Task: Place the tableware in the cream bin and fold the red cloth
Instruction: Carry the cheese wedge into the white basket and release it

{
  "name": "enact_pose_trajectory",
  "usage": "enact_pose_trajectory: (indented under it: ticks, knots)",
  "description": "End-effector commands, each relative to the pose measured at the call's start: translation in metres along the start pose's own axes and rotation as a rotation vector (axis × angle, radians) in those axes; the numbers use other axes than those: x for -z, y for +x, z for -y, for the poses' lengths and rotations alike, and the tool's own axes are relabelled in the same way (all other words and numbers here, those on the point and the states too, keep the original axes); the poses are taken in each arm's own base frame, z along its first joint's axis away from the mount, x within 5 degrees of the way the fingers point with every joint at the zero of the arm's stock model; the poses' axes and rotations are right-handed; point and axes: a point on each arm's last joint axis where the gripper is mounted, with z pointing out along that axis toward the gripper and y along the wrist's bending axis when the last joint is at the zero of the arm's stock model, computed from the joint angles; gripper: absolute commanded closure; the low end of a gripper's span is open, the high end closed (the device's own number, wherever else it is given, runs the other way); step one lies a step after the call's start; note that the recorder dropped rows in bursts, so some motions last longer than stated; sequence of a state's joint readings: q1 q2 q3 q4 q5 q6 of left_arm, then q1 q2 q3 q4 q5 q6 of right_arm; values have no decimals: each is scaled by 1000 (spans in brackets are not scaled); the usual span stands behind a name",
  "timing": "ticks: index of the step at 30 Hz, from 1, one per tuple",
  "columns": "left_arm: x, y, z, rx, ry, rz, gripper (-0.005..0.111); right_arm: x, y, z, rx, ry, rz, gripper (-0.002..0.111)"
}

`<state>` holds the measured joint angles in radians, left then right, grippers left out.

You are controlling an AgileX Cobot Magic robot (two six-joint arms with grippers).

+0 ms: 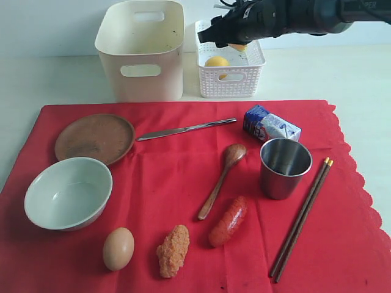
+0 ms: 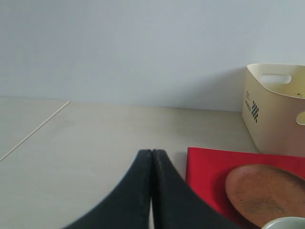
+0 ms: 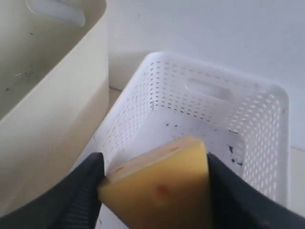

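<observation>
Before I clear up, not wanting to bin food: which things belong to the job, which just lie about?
Job: plate, bowl, knife, wooden spoon, steel cup, chopsticks, cream bin, red cloth.
Lying about: egg, crumbed piece, sausage, milk carton, lemon, cheese, white basket.

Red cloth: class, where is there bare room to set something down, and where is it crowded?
The red cloth is bare in the middle, bordered by knife, bowl and spoon, and beyond the chopsticks toward the scalloped edge. Crowded around the steel cup, between milk carton, spoon and chopsticks.
</observation>
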<state>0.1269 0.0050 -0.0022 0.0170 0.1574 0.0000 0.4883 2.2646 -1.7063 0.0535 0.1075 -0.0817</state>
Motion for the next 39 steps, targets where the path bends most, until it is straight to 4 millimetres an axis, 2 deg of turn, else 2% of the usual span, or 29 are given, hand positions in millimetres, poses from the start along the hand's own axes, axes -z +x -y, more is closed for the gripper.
enact_pose_trajectory:
  ticks: [1,3,10,12,19,23,28,39]
  knots:
    - [0,0,0,13,-1,5,106,-11,4,3,-18,7,26,102]
    - [0,0,0,13,-1,5,106,-14,7,3,-20,7,23,94]
    - [0,0,0,13,-1,5,106,-22,15,3,-20,9,29,54]
    - [0,0,0,13,-1,5,106,-22,15,3,-20,9,29,47]
    - [0,0,0,13,-1,5,106,-22,15,3,-57,9,26,32]
    - [0,0,0,13,-1,5,106,-22,17,4,-52,10,9,30]
    - [0,0,0,13,-1,5,106,-10,12,4,-24,8,-65,30]
    - [0,0,0,13,-1,5,106,47,-24,4,-14,3,-207,30]
